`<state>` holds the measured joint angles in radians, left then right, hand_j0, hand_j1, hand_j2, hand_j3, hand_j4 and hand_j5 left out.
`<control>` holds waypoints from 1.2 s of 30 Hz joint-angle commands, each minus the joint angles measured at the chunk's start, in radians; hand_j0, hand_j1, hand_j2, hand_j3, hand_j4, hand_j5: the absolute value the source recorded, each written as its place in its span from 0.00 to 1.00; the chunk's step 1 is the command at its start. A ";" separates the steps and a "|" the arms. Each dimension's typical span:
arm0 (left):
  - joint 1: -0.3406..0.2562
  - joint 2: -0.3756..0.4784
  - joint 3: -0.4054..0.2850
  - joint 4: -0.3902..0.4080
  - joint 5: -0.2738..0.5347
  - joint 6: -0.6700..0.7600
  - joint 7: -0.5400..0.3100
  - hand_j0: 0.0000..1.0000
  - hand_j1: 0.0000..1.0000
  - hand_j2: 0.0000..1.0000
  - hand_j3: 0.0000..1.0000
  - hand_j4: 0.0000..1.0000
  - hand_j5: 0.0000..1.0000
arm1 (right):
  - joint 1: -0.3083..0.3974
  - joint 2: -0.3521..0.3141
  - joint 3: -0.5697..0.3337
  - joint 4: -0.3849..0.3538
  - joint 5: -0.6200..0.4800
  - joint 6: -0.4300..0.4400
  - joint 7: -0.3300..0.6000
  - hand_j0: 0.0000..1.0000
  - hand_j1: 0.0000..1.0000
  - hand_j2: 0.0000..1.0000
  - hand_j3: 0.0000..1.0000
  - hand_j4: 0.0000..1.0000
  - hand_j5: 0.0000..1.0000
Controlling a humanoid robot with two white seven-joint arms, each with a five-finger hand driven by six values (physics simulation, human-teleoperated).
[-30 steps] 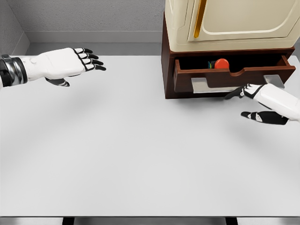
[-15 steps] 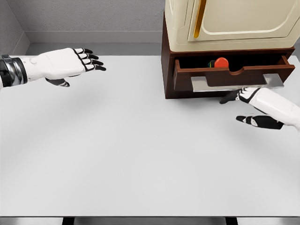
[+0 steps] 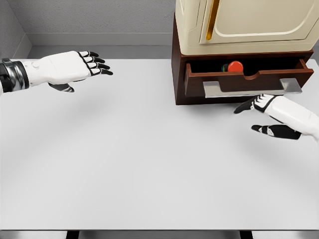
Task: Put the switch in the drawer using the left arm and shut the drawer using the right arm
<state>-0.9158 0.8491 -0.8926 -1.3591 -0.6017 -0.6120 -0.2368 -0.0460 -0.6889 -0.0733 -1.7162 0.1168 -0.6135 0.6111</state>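
The left hand (image 3: 70, 67) hangs over the far left part of the white table (image 3: 124, 159), well apart from the cabinet and to its left. Its arm comes in from the left edge with a dark and silver wrist band. The palm faces down, the black-tipped fingers (image 3: 97, 63) reach out toward the cabinet, loosely spread, and the thumb hangs below — the hand holds nothing.

The cabinet (image 3: 177, 74) stands at the far right of the table: a dark brown wooden base with a cream upper body (image 3: 249, 25) on top, which carries a gold vertical strip near its door edge.

In the base, the drawer (image 3: 249, 79) stands partly pulled out toward the camera, its brown front bearing a flat silver handle (image 3: 249, 88) along the lower edge. The switch (image 3: 234, 66) lies inside the drawer, left of the drawer's middle; its red rounded top shows above the notch in the drawer front, with a small dark and green part just beside it on the left.

The right hand (image 3: 271, 115) sits just below and in front of the drawer, under the right half of the handle. Its arm enters from the right edge. The fingers (image 3: 249, 105) point left with their tips close under the handle — whether they touch it cannot be told. The thumb (image 3: 271, 130) is spread apart below them, and nothing is grasped.
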 commanded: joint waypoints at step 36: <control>0.002 0.002 0.018 0.002 0.005 0.001 0.001 1.00 1.00 1.00 1.00 1.00 1.00 | -0.189 0.058 0.124 0.132 0.066 0.003 0.000 0.72 0.72 0.72 0.72 0.72 0.72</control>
<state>-0.9143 0.8506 -0.8776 -1.3577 -0.6021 -0.6120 -0.2368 -0.2408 -0.6347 0.0440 -1.5970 0.1855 -0.6151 0.6151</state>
